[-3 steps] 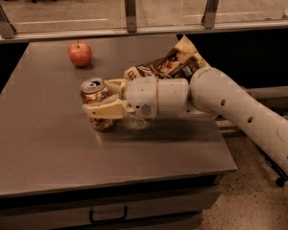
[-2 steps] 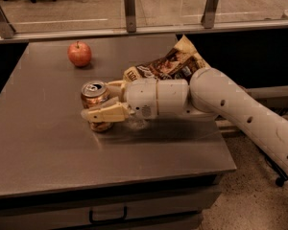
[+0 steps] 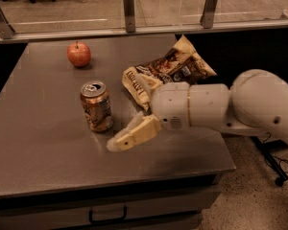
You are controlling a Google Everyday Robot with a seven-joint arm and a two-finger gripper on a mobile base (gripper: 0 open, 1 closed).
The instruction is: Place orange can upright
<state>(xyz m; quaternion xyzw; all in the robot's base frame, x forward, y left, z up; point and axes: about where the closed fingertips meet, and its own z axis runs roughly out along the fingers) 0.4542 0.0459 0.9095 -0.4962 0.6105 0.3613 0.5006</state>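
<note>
The orange can [image 3: 96, 106] stands upright on the grey table [image 3: 43, 143], silver lid and pull tab on top, left of centre. My gripper [image 3: 119, 139] is just right of the can and slightly nearer the front edge, close to it but apart from it. It is open and holds nothing. My cream fingers [image 3: 137, 133] point left towards the can's base. The white arm [image 3: 216, 107] reaches in from the right.
A red apple [image 3: 79, 54] sits at the back left of the table. A brown-and-cream snack bag [image 3: 168, 71] lies behind my wrist. A rail with metal posts [image 3: 128, 4] runs behind the table. The table's front edge has a drawer handle [image 3: 108, 217] below it.
My gripper was partly open around the can and has opened fully, drawing back to the right. The can stays standing upright where it was.
</note>
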